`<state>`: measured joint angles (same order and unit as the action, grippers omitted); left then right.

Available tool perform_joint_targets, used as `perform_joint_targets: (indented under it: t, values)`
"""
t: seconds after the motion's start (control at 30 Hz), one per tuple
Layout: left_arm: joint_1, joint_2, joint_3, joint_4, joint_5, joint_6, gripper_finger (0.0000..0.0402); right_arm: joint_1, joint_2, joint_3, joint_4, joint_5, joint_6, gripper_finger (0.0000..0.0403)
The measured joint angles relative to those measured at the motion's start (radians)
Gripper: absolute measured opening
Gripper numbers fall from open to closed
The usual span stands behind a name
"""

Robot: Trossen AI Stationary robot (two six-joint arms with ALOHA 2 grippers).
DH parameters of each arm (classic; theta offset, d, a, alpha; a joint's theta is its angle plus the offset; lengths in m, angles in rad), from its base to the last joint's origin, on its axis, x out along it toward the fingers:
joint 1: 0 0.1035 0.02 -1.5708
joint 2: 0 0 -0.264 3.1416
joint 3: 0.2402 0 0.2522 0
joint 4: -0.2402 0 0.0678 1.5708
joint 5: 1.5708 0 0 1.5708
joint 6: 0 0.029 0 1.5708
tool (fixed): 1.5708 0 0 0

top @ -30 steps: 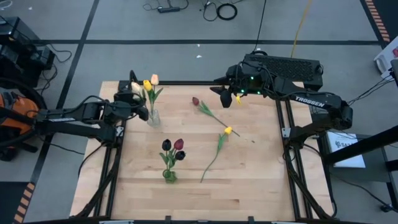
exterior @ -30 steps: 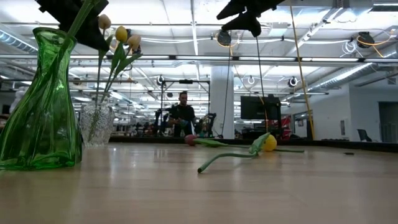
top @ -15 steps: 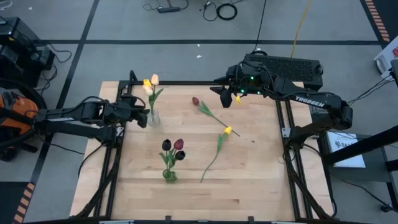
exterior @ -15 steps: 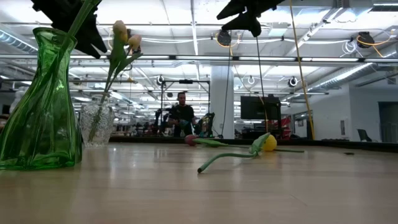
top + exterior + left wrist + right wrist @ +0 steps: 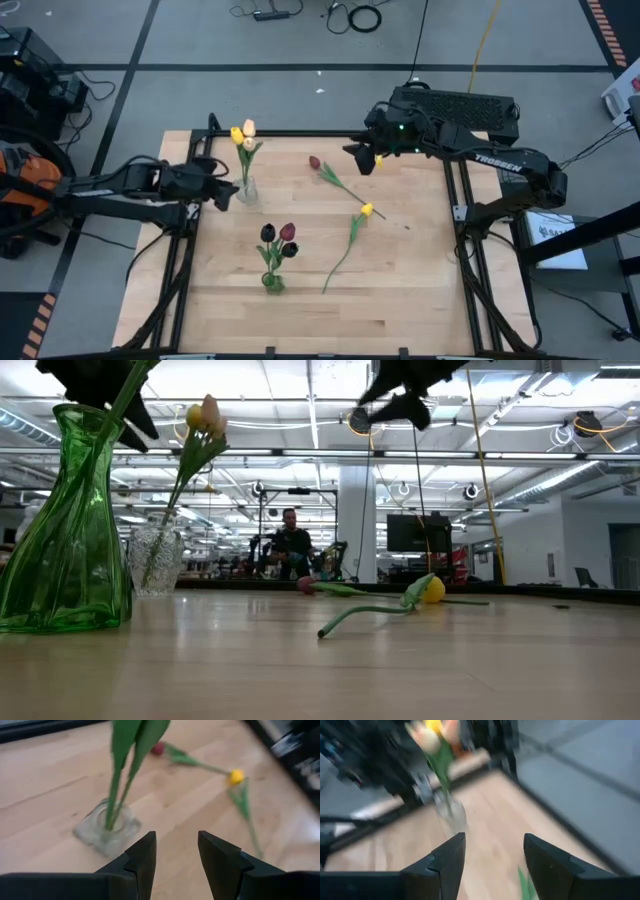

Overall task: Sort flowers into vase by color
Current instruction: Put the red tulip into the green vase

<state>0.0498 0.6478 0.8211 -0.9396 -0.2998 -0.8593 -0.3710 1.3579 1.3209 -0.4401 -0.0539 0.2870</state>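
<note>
Just let go with my left gripper (image 5: 175, 855), pale tulip now stands in the clear vase (image 5: 246, 189), right gripper (image 5: 492, 855) open, two left on the bench (image 5: 400, 290).

Table (image 5: 400, 300), seen from above. 2 vases stand on it: one vase (image 5: 246, 190) at 10 o'clock from the table's centre, holding a bunch of flowers (image 5: 243, 133); a second vase (image 5: 272, 283) at 7 o'clock, holding 3 flowers (image 5: 279, 237). 2 loose flowers lie flat on the boards: one (image 5: 330, 174) at 12 o'clock, the other (image 5: 352, 232) at 3 o'clock, near each other. Left gripper (image 5: 226, 195) sits just beside the first vase, on its 9 o'clock side. Right gripper (image 5: 355, 155) hangs over the table's far edge at 1 o'clock.
</note>
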Motion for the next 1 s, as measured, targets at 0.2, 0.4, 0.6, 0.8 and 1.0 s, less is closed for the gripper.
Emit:
perform_joint_targets:
  t: [0.2,0.4,0.6,0.8,1.0]
  values:
    - [0.000,-0.083,0.015,0.117,0.013,0.041,0.0152,-0.014,0.039,-0.002,-0.292,0.009,0.067,0.0167]
    - [0.000,-0.128,0.080,0.239,0.015,0.206,0.0152,-0.014,0.111,-0.002,-0.405,0.084,0.068,0.0150]
    - [0.000,-0.123,0.099,0.304,0.011,0.421,0.0152,-0.021,0.265,-0.002,-0.348,-0.028,0.018,0.0148]
    - [0.000,-0.114,0.099,0.307,0.009,0.422,0.0152,-0.024,0.430,-0.002,-0.175,-0.083,-0.045,0.0150]
    - [0.000,-0.113,0.099,0.307,0.007,0.421,0.0152,-0.042,0.544,0.051,-0.094,-0.059,-0.137,0.0164]
